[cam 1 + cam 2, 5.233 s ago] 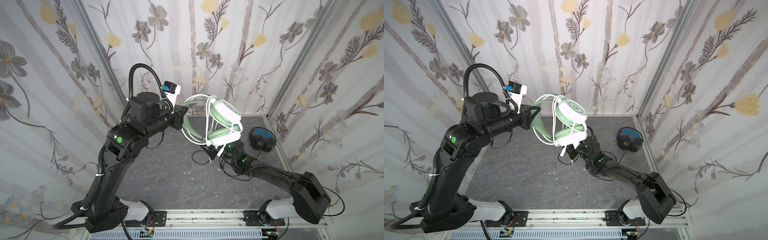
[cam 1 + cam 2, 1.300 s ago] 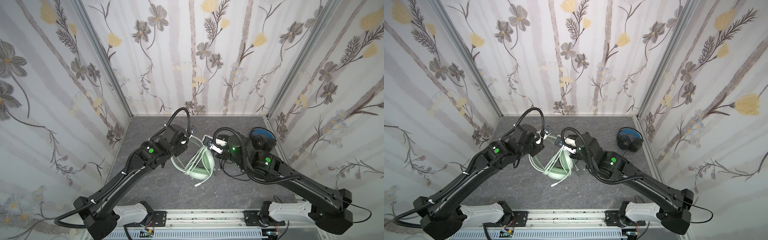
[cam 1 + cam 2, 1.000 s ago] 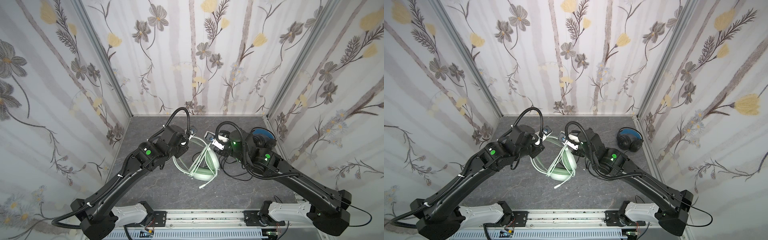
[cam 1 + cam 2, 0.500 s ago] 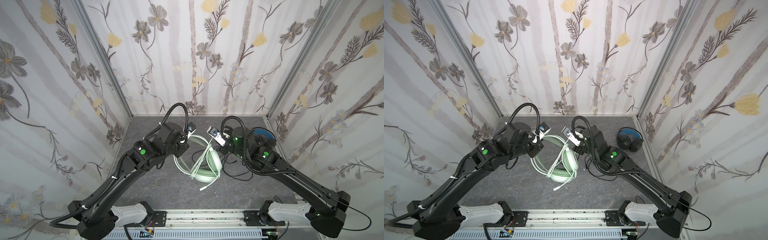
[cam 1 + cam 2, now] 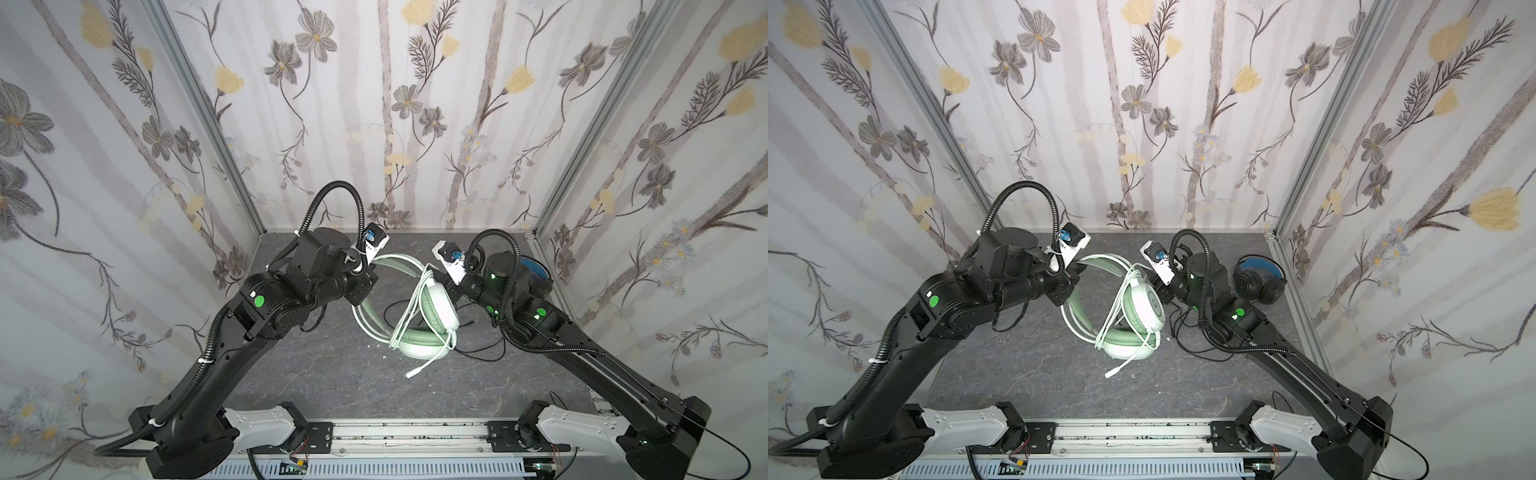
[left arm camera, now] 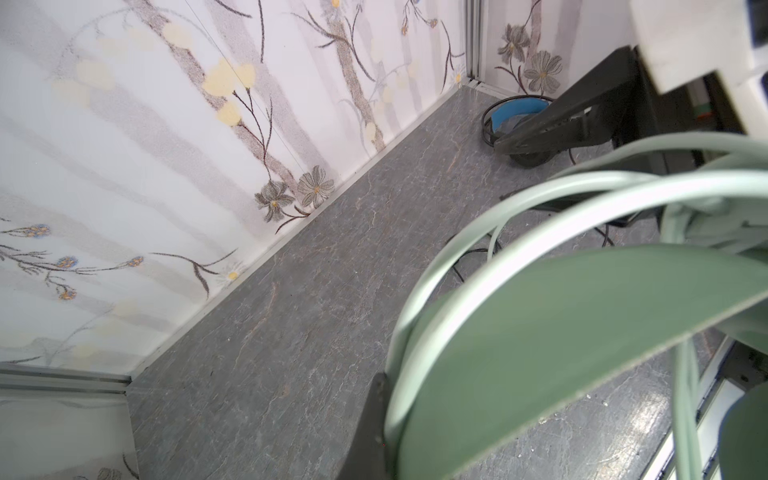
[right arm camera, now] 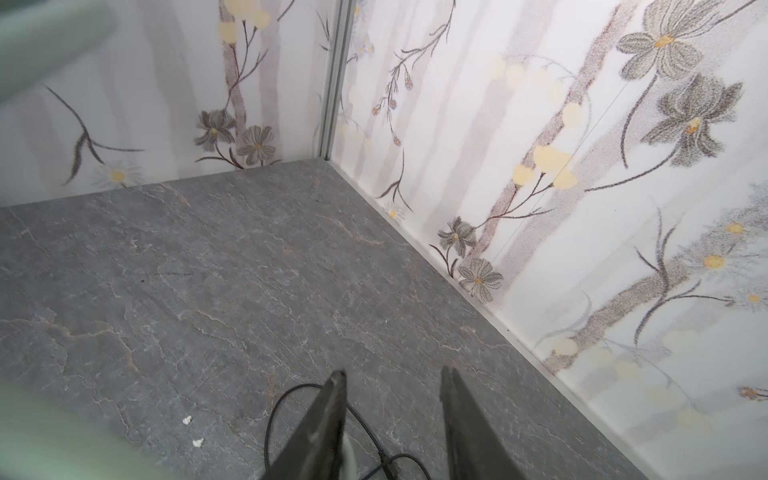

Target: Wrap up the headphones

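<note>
Mint-green headphones (image 5: 440, 307), headband (image 5: 395, 260) rearward in left pincer (image 5: 368, 287), earcups (image 5: 422, 350) frontward

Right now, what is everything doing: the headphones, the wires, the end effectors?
Mint-green headphones: held above the table, headband gripped.
Whitish cable: wound around them, plug end loose.
Black headphones: lying on the table, untouched.
Black cable: loose, not wrapped.
Left end effector: shut on the mint-green headphones.
Right end effector: open, empty.
</note>
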You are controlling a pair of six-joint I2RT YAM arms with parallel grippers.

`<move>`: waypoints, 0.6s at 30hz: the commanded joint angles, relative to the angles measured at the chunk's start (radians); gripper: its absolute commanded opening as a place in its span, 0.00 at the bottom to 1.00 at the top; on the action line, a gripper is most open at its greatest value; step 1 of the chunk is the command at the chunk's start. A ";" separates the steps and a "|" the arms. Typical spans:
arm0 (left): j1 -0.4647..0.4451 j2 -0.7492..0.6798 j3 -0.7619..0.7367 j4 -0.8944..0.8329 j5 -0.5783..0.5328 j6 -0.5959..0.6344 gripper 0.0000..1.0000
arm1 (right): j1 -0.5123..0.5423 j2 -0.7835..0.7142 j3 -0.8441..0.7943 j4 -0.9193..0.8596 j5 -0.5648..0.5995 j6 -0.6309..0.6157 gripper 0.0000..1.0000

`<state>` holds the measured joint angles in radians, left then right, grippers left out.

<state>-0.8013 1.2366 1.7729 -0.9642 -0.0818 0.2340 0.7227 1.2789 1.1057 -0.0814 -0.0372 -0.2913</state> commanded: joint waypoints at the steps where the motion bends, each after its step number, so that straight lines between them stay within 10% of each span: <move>1: 0.000 0.018 0.063 0.027 0.029 -0.066 0.00 | -0.013 -0.023 -0.039 0.136 -0.077 0.080 0.53; 18: -0.001 0.161 0.365 -0.059 0.049 -0.187 0.00 | -0.033 -0.160 -0.293 0.359 -0.157 0.301 0.64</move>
<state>-0.8013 1.3933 2.1109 -1.0615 -0.0681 0.1078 0.6907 1.1278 0.8352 0.1963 -0.1768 -0.0509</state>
